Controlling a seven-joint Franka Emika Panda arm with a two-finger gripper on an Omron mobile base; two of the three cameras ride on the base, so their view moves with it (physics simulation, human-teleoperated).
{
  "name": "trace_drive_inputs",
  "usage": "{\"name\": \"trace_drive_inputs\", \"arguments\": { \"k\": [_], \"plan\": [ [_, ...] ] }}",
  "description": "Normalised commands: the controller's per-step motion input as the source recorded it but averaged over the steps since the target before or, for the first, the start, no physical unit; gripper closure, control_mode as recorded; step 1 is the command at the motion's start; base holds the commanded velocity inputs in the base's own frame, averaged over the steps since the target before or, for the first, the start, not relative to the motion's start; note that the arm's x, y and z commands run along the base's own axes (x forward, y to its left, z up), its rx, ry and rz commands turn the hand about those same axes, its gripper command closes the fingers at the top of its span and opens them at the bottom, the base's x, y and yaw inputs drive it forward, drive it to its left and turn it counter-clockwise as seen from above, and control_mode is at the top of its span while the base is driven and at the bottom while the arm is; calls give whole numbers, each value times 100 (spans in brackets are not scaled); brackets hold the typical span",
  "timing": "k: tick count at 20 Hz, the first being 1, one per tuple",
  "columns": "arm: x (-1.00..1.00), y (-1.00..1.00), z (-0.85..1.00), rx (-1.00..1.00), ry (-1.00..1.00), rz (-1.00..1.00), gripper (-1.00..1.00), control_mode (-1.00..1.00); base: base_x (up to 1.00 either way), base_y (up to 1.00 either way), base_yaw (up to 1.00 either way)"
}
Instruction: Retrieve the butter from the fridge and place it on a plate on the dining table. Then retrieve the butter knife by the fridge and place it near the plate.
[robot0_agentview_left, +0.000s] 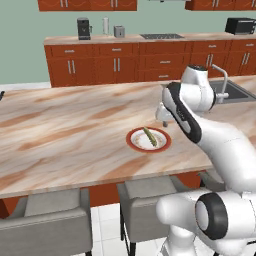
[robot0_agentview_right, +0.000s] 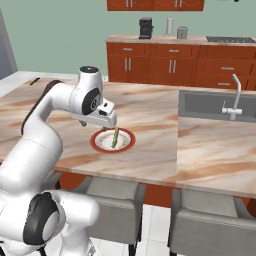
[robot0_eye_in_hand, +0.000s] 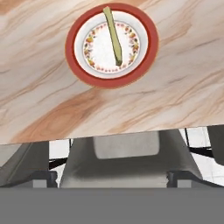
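The butter (robot0_eye_in_hand: 113, 36) lies across the plate (robot0_eye_in_hand: 146, 52) at the upper centre of the hand view, on the marbled desk (robot0_eye_in_hand: 43, 105). The pincer (robot0_agentview_right: 107, 122) hovers above the plate's left edge, released, grasping nothing.

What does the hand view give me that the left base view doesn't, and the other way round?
Hand view alone: the ring of small coloured flecks inside the plate's rim, and the chair seen from above, past the table edge. Left base view alone: the arm with its gripper above the table beside the plate, the sink, and the back counter with appliances. Both: the butter lying across the plate, on the marbled table.
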Motion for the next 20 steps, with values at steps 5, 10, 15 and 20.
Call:
{"name": "trace_drive_inputs", "arguments": {
  "k": [5, 10, 15, 20],
  "plan": [
    [-87, 51, 8, -17, 6, 0, -100, -100, 0, 0, 0],
    [-69, 5, -17, -3, 2, 0, -100, -100, 0, 0, 0],
    [-44, -33, -29, 5, 0, 0, -100, -100, 0, 0, 0],
    [0, -9, -2, 2, 0, 0, -100, -100, 0, 0, 0]
  ]
}}
